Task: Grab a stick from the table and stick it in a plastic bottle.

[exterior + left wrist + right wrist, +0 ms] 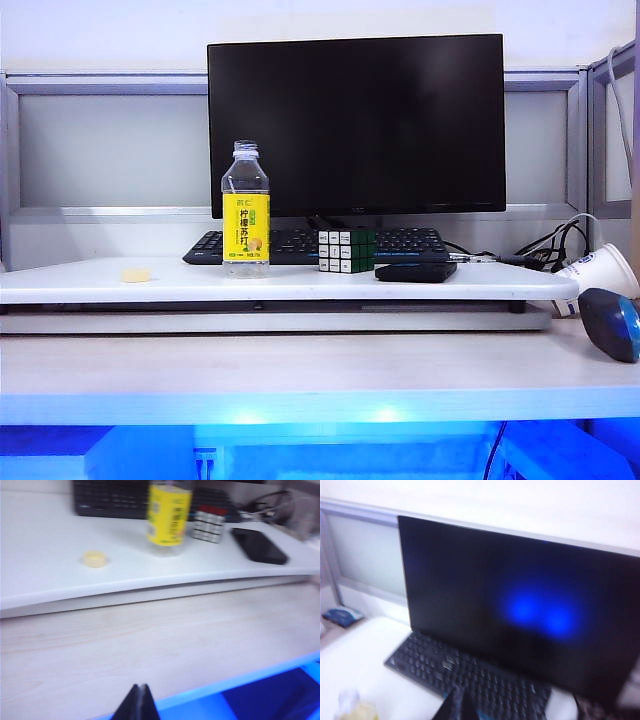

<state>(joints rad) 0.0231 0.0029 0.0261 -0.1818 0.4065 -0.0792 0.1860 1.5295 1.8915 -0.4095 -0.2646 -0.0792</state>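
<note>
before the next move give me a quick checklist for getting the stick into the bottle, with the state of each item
1. Plastic bottle upright on the raised shelf of the table: ok.
2. Bottle mouth uncapped: ok; a small yellowish cap lies on the shelf beside it.
3. Stick located: not ok, it shows in no view.
4. Left gripper free: ok, shut with nothing between its fingers, low over the front of the table.
5. Right gripper free: ok; it is shut and raised, facing the monitor and keyboard, with nothing between its fingers.
6. Clutter near the bottle: the puzzle cube and phone stand apart from it: ok.
</note>
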